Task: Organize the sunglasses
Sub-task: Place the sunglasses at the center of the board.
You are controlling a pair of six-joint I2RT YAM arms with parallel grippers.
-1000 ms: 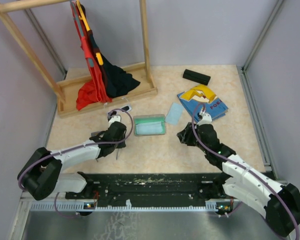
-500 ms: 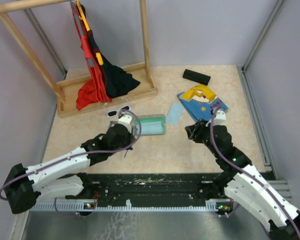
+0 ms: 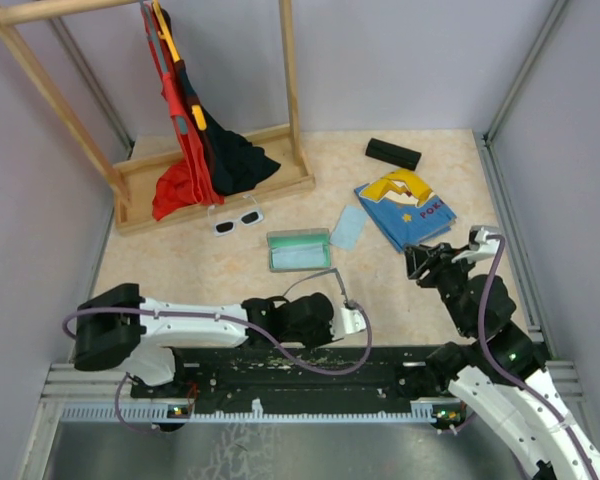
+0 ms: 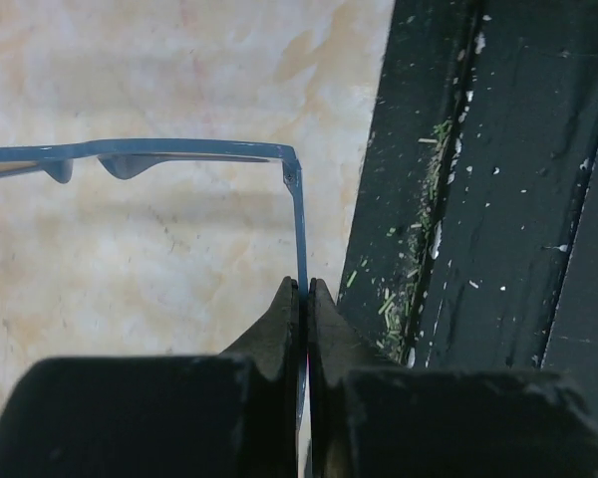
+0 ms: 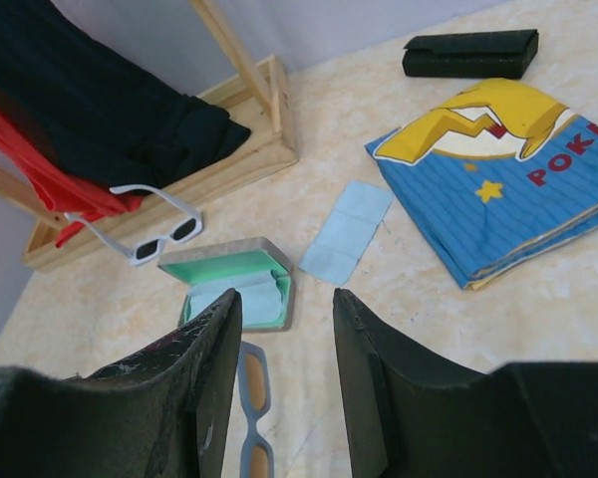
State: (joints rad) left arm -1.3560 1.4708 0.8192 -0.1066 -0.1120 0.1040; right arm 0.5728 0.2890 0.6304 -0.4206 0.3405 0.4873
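- A pair of sunglasses (image 3: 238,219) just before the rack base (image 3: 220,185).
- Rightward from it: a case (image 3: 299,250), a cloth (image 3: 348,228), folded fabric (image 3: 405,208).
- Another case (image 3: 393,153) behind the fabric.
- The second pair (image 5: 253,373) before the first case.

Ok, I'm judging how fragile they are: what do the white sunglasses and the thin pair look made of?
White sunglasses: thick glossy plastic, by the chunky moulded frame. Thin pair, pinched at one temple by the left pincer: slim blue-grey frame, perhaps metal or thin plastic; unclear which.
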